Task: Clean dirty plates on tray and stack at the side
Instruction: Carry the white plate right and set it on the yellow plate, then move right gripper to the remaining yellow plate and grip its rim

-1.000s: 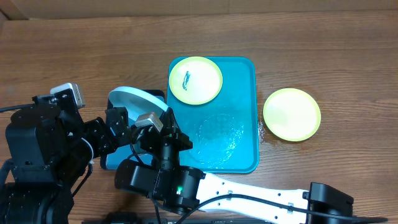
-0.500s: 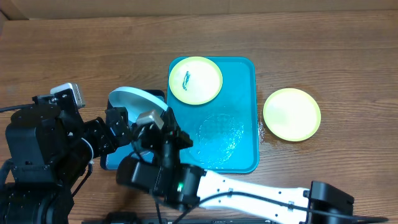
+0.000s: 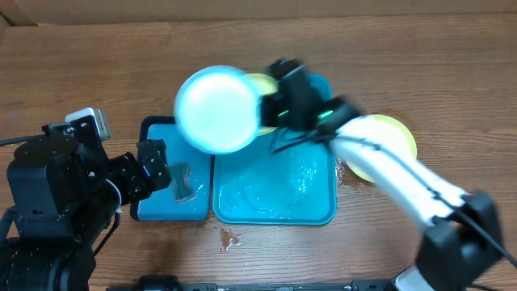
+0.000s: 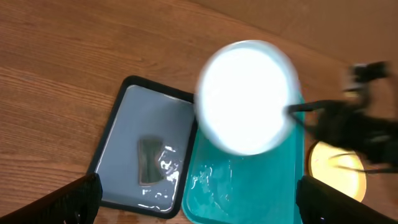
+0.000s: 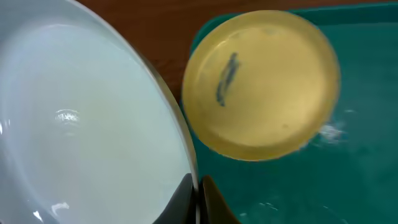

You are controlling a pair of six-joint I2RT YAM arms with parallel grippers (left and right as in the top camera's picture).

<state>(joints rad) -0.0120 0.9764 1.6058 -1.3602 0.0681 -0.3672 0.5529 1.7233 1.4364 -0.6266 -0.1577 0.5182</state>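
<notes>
My right gripper [image 3: 271, 109] [image 5: 198, 199] is shut on the rim of the pale blue-white plate [image 3: 216, 109] [image 5: 81, 137] and holds it in the air over the far left corner of the teal tray [image 3: 275, 202]. The plate also shows in the left wrist view [image 4: 245, 96]. A yellow-green plate with a dark blue smear [image 5: 261, 93] lies in the tray's far left part, mostly hidden in the overhead view. A second yellow-green plate [image 3: 396, 133] lies on the table right of the tray, partly under my right arm. My left gripper [image 4: 199, 208] is open and empty.
A smaller dark-rimmed tray [image 3: 153, 206] [image 4: 118, 130] with a grey sponge [image 3: 182, 182] [image 4: 152, 162] sits left of the teal tray. The teal tray's floor is wet. Small water spots lie on the wooden table in front of the tray [image 3: 230, 238] and to its right [image 3: 343, 174].
My right arm has swung from the front left to over the tray's far side, carrying the pale plate back and right from over the small tray. The sponge now shows.
</notes>
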